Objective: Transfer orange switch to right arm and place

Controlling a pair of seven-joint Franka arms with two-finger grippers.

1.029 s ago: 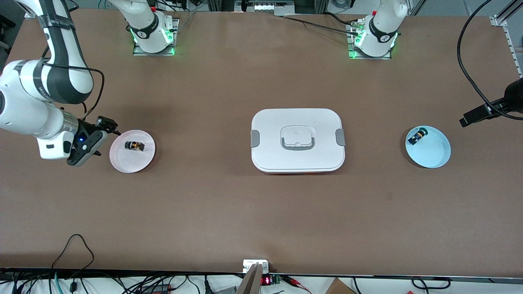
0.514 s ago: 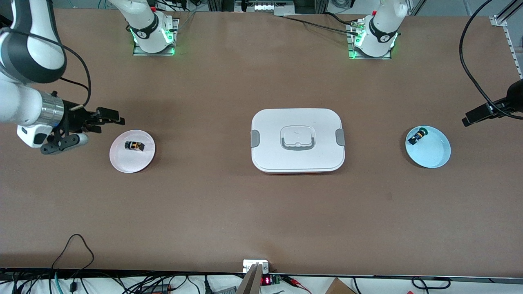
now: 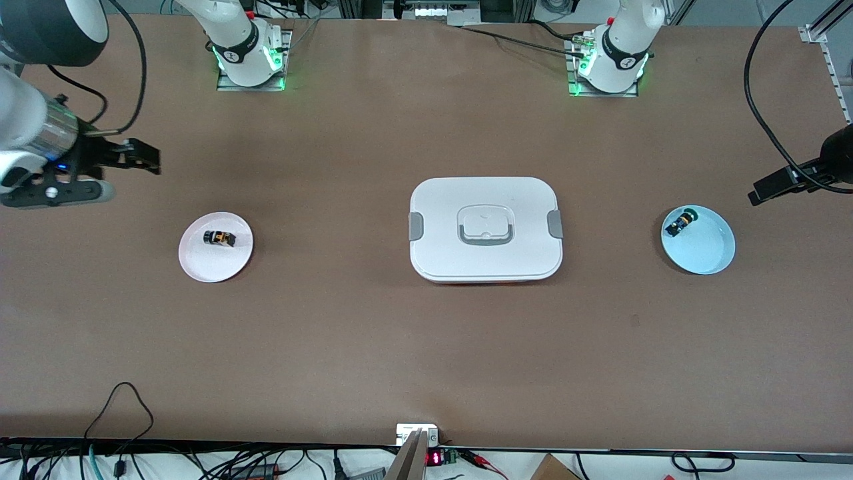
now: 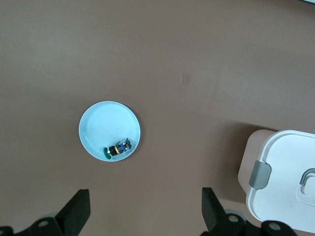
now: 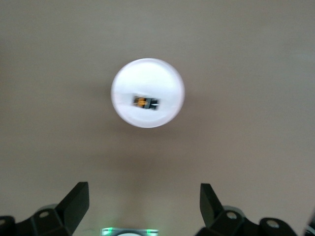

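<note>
The orange switch point(image 3: 218, 238), tiny and black with orange sides, lies on a small pale pink plate point(image 3: 206, 263) toward the right arm's end of the table. It also shows in the right wrist view point(image 5: 146, 103), on the plate point(image 5: 147, 73). My right gripper point(image 3: 100, 177) is open and empty, up over bare table beside that plate; in its wrist view point(image 5: 144, 206) the jaws stand wide apart. My left gripper point(image 3: 766, 190) is open and empty over the left arm's end of the table, and it shows in its own wrist view point(image 4: 145, 216).
A white lidded box point(image 3: 485, 229) with grey latches stands mid-table. A light blue plate point(image 3: 706, 250) holding a green-capped black, blue and yellow part point(image 3: 681, 221) sits near the left arm's end; both show in the left wrist view, the plate point(image 4: 106, 123) and the part point(image 4: 117, 148).
My right gripper has drawn back and up from beside the pink plate, toward the right arm's end of the table. The switch stays on the plate. The left arm has barely moved.
</note>
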